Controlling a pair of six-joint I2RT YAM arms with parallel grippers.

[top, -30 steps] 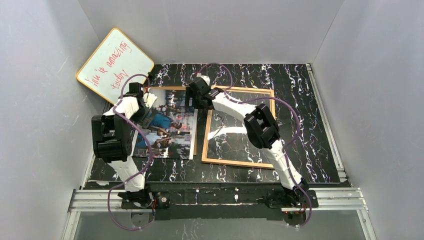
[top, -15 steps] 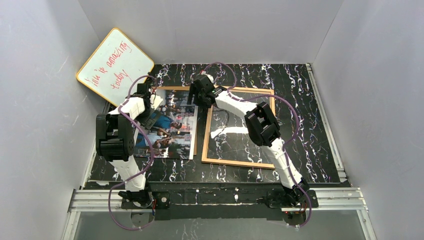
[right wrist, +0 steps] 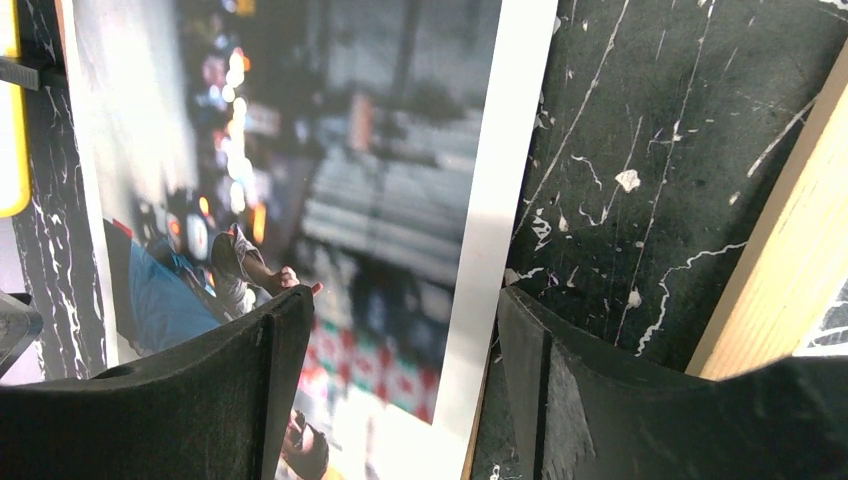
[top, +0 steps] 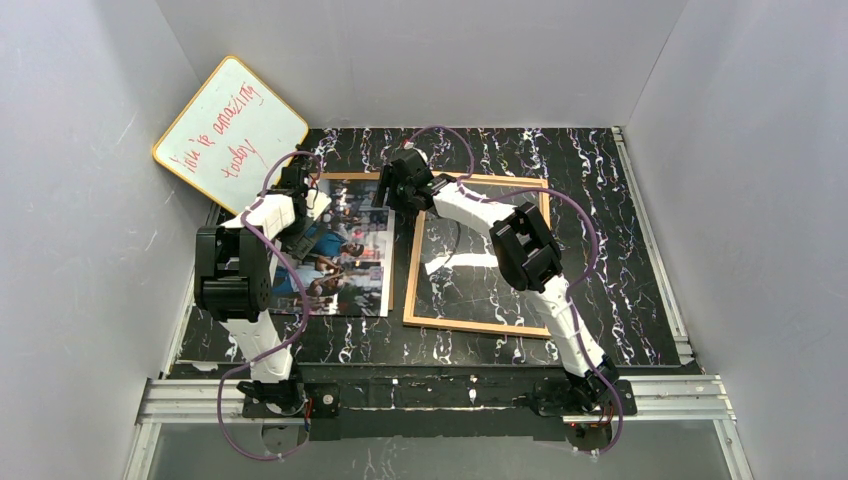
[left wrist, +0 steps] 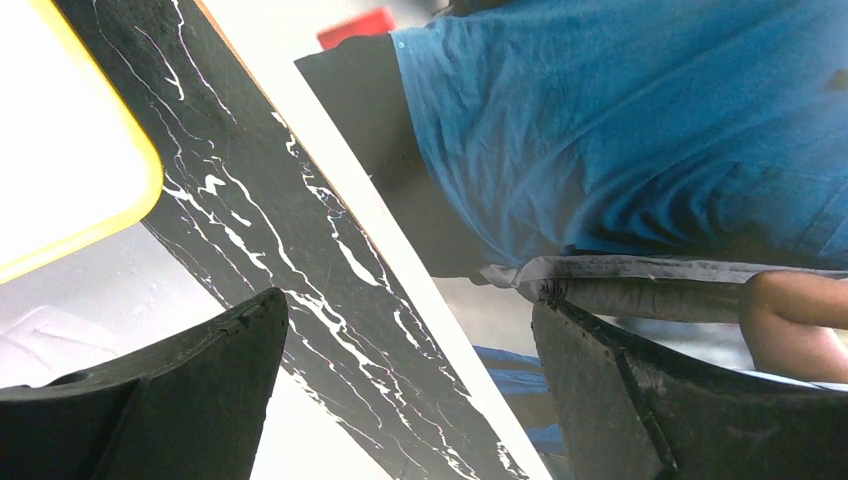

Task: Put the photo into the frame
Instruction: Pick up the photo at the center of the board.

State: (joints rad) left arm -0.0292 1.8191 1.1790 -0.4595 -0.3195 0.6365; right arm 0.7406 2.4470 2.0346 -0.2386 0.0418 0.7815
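The left fingers (left wrist: 150, 410) stand wide apart with nothing clamped; the left gripper (left wrist: 405, 305) straddles the left white border of the photo (left wrist: 620, 150), 1 finger over bare table, the other over the print. The right fingers (right wrist: 560, 400) are also apart and grip nothing; the right gripper (right wrist: 402, 295) straddles the photo's right white border near its far right corner, with the light-wood frame (right wrist: 800, 220) just beside it.

From above there are 2 arms, 1 photo, 1 frame, 1 whiteboard (top: 230, 125) and 1 brown board (top: 345, 177), seen only as thin strips past the photo's far and right edges.

The table (top: 620, 250) is black with white marble veins, closed in by plain pale walls on 3 sides. The yellow-rimmed whiteboard with red writing leans at the far left corner.

The photo lies flat, picture side up, on the left half of the table, its long axis running near to far. The frame lies flat to its right, a narrow strip of table between them, long axis roughly parallel.
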